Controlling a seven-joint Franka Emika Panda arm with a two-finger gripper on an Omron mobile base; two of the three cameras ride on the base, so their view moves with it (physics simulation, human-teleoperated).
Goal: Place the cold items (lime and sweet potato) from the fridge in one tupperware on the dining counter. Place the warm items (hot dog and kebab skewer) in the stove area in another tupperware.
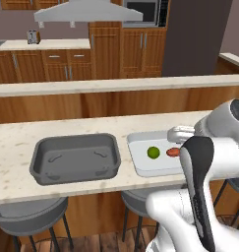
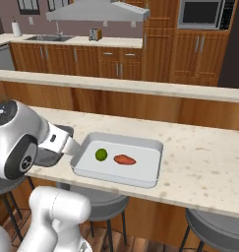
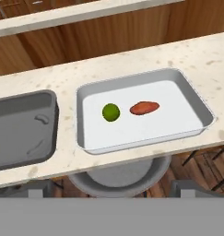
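A green lime (image 3: 111, 112) and a reddish sweet potato (image 3: 144, 108) lie side by side in the light grey tupperware (image 3: 194, 99) on the dining counter (image 3: 62, 80). They show again as the lime (image 1: 153, 152) (image 2: 101, 154) and the sweet potato (image 1: 173, 152) (image 2: 124, 159). To its left stands a dark grey tupperware (image 1: 42, 147) with nothing in it. My gripper (image 2: 68, 144) hovers above the counter's near edge, pulled back from the light tupperware, open and holding nothing. The hot dog and kebab skewer are out of view.
Round grey stools (image 1: 27, 216) (image 2: 214, 231) stand under the counter's near edge. A raised wooden ledge (image 1: 116, 84) runs behind the counter. Beyond it are wooden cabinets, a range hood (image 1: 86, 14), a microwave (image 2: 202, 12) and a toaster (image 1: 33, 36).
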